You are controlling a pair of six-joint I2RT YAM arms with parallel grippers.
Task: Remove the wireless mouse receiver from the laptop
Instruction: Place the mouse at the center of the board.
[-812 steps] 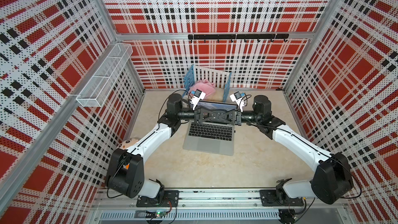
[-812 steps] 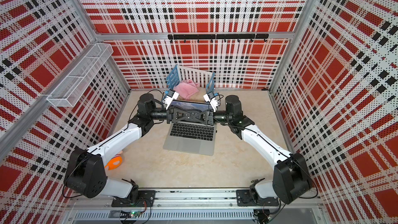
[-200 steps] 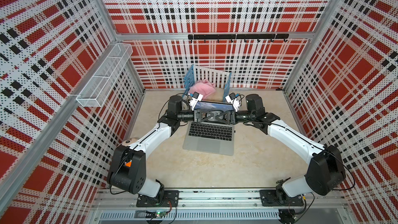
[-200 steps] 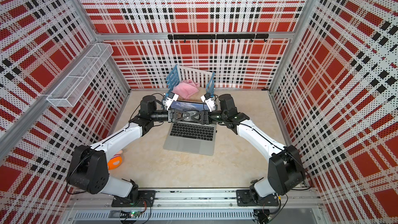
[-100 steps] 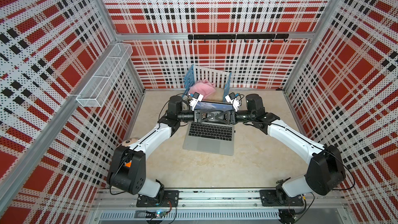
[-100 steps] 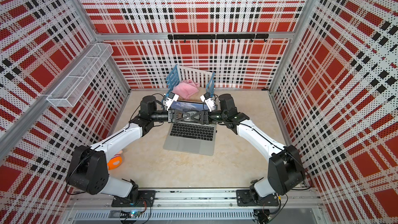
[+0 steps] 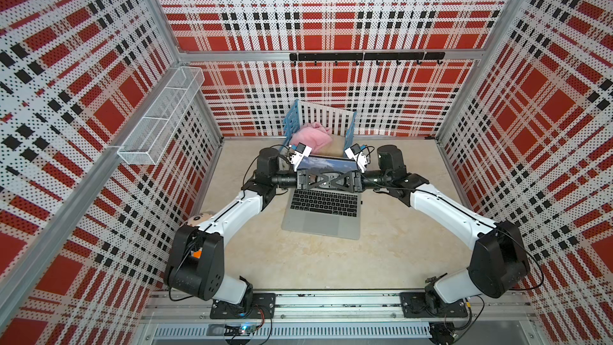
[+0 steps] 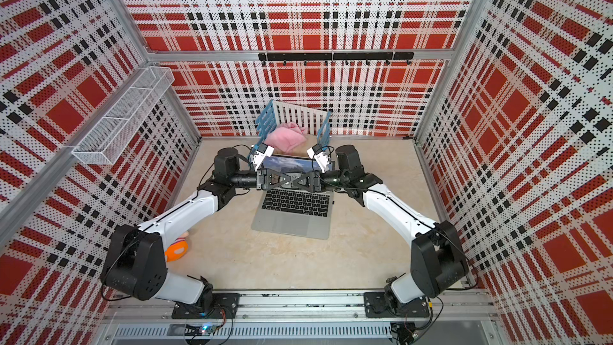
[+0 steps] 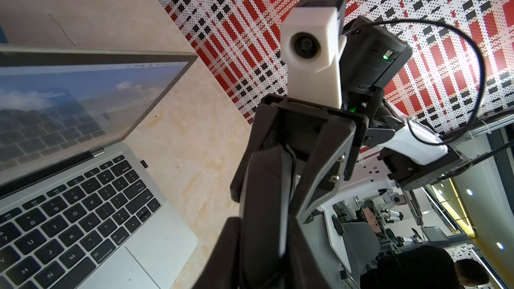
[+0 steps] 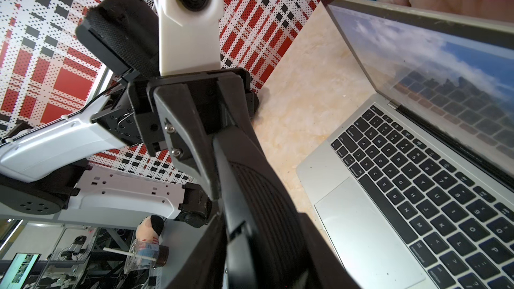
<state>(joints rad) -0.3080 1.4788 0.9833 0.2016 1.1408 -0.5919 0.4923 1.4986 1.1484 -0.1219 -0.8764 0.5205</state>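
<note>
On the table the open laptop is overhung by the left gripper, state not discernible, and narrowly parted right gripper, while the receiver is seen plugged into its right edge.

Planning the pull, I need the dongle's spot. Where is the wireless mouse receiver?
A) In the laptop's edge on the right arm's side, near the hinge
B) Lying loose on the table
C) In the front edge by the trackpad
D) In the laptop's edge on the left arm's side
A: the wireless mouse receiver juts from the laptop edge facing the right arm, close to the hinge.
</note>
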